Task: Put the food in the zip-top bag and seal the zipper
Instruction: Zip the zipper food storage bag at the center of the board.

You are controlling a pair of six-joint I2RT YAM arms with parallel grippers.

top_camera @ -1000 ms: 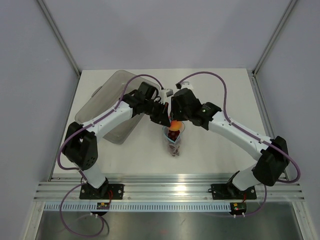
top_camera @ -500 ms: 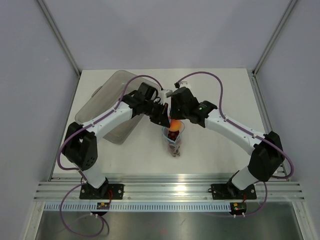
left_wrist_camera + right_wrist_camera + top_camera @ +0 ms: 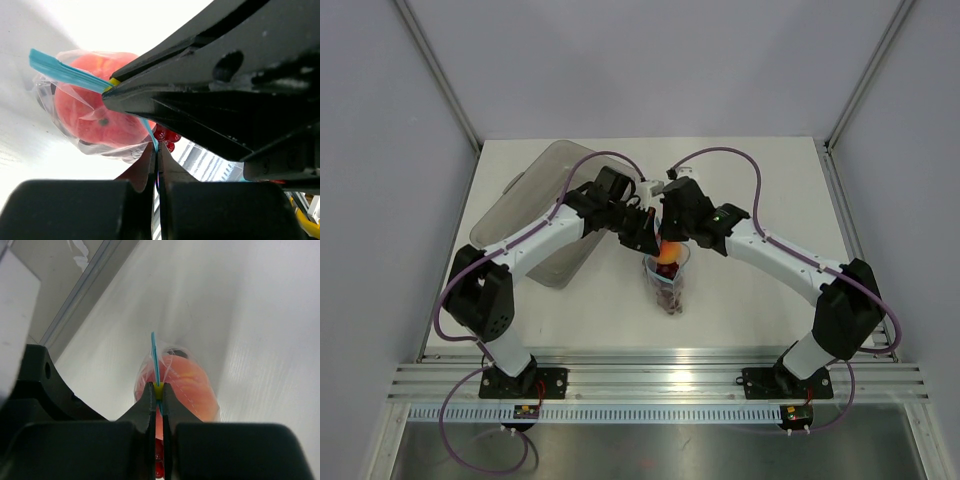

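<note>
Both food items, the peach (image 3: 95, 110) and the grapes (image 3: 167, 136), are inside the bag (image 3: 668, 290), which is held by its mouth over the middle of the desk (image 3: 760, 180), right of the tray (image 3: 535, 200).

Step in hand: sealing. The left fingers (image 3: 152, 156) and right fingers (image 3: 150, 396) each pinch the zipper (image 3: 60, 70).

Next, probably: the left fingers let go of the strip while the right fingers keep their pinch.

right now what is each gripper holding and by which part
Both the left gripper and the right gripper pinch the zip-top bag by its blue zipper strip.
</note>
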